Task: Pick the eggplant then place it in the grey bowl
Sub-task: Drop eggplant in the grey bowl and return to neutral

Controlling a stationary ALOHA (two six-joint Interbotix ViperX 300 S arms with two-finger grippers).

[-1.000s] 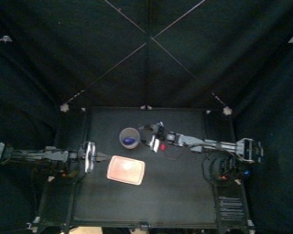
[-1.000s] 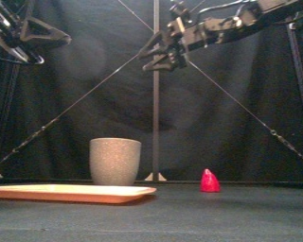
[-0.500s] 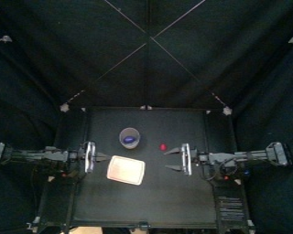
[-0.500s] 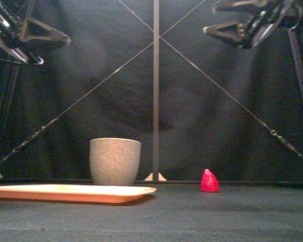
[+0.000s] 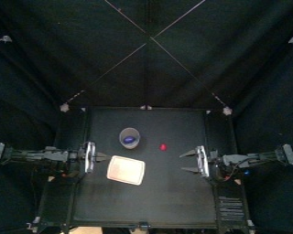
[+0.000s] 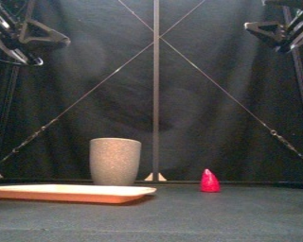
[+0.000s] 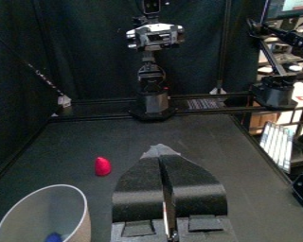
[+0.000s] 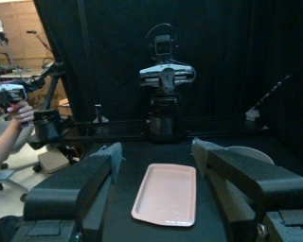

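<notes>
The grey speckled cup (image 5: 131,138) stands upright at the table's middle left, with a small blue-purple toy (image 5: 133,141) lying inside it. The same toy (image 7: 53,237) shows blue at the cup's (image 7: 41,213) bottom in the left wrist view. My right gripper (image 5: 187,161) hovers high at the right, open and holding nothing, well away from the cup (image 6: 115,161). My left gripper (image 5: 91,158) rests at the left side, shut (image 7: 165,156) and empty. Between the open right jaws (image 8: 157,151) I see only the tray.
A small red cone-shaped toy (image 5: 164,145) stands right of the cup, also in the front view (image 6: 210,181). The flat pink tray (image 5: 124,169) lies in front of the cup, near the left gripper, and holds nothing (image 8: 167,194).
My right arm was stretched out beside the cup a second ago; it has drawn back to the right side and stays high. Cup, red toy, tray and left arm have not moved.
</notes>
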